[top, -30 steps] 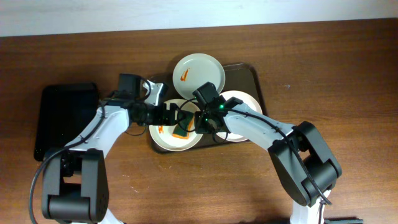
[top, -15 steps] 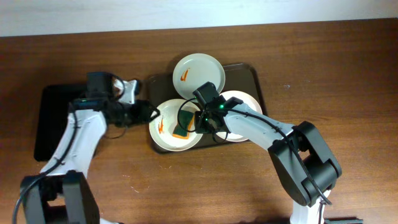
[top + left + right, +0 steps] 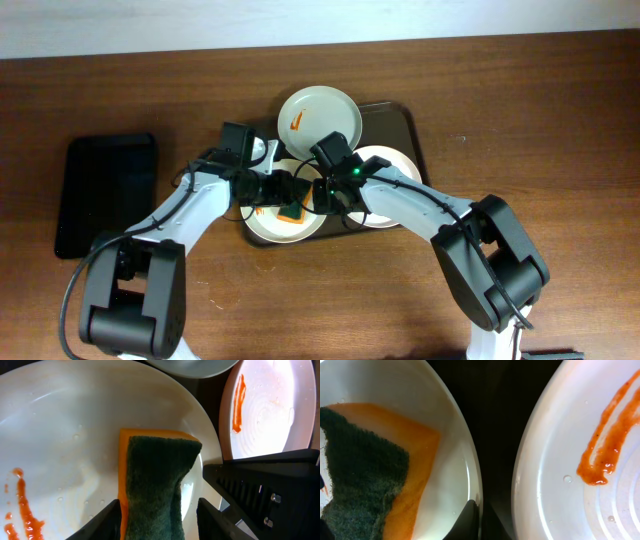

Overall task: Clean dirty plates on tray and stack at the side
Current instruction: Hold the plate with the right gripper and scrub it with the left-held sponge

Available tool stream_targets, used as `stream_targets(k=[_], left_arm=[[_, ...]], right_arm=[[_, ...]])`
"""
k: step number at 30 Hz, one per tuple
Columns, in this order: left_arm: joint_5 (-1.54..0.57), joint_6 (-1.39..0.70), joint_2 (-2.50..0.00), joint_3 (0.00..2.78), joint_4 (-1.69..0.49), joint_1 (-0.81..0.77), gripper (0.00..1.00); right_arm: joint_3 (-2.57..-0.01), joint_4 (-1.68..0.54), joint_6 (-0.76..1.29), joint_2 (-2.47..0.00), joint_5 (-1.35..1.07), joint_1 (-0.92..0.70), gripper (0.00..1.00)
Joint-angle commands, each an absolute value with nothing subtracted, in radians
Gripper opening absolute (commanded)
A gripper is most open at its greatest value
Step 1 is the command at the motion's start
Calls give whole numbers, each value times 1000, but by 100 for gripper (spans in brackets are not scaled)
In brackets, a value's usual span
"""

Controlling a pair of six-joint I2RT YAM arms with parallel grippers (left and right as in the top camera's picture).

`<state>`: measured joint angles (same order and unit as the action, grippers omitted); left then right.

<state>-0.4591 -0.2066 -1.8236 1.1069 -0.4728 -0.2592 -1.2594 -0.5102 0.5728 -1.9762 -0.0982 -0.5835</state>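
A black tray [image 3: 105, 195] lies flat on the brown wooden table [image 3: 560, 120].

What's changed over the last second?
The left claw swung out left toward the black tray, then came back. It now straddles the sponge on the front white plate, not visibly clamped. The right claw, sponge, that plate, the rear plate and the right plate stayed put.

Overhead looks down — both wrist views closely share one plate [image 3: 75, 435].
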Motion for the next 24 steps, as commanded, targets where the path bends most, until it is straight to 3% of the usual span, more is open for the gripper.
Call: stream_targets(k=[1,12,15,24], left_arm=[[-444,-208,-1834,1099,-466,-273,47],[-416,-208,-1898,1096,-409,-325,48],[-343,-208,-1899,1094,-439,-326,44],[-194,-224,-1906,1061,-416,-326,5]], right_arm=[[-1255,-523,557,-1995,-104,-590,5],[-1255,-525,557,-1995,-104,-590,5],[-1255,-524,557,-1995,-104,-590,5],[-1255,-527,557,-1995,-105,-590,5]])
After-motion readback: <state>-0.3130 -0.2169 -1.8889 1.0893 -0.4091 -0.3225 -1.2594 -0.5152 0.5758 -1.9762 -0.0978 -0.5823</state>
